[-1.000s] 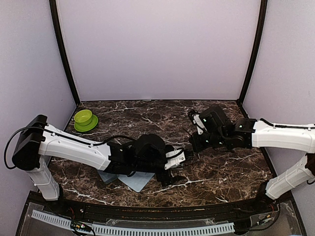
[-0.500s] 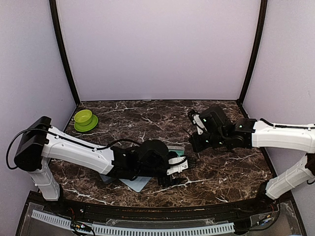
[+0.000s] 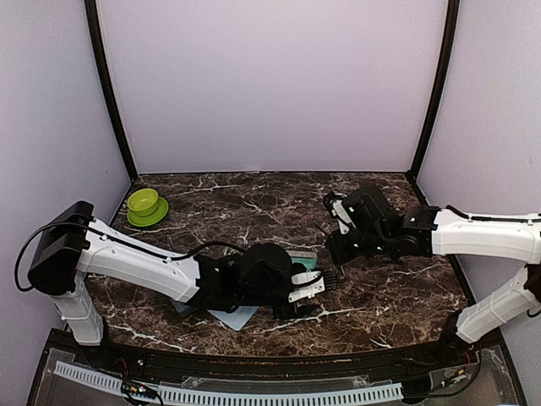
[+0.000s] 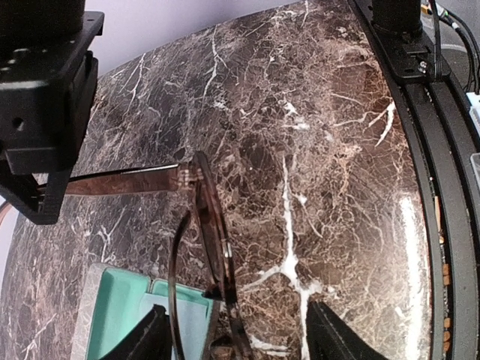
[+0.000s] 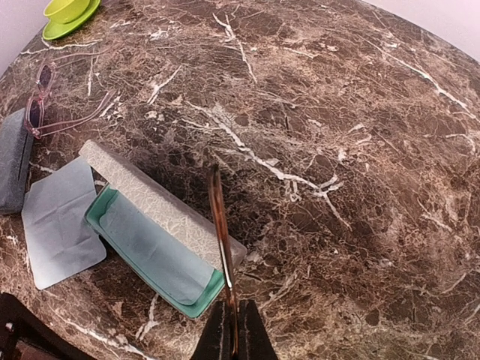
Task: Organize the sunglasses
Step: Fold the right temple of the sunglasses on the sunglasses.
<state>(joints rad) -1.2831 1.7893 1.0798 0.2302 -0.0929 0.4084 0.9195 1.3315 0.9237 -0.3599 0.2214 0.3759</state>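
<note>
Firmly, right gripper (image 5: 231, 334) pinched shut on one thin temple of the sunglasses (image 4: 216, 236), left gripper (image 4: 236, 326) spread either side of their frame, beside the open teal-lined case (image 5: 150, 240), pale cloth (image 5: 60, 217) nearby, dark marbled surface (image 5: 337, 150) beneath.

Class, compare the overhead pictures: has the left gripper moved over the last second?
Yes. Against the green bowl, the left gripper has slid toward the near edge of the table and slightly right.
</note>
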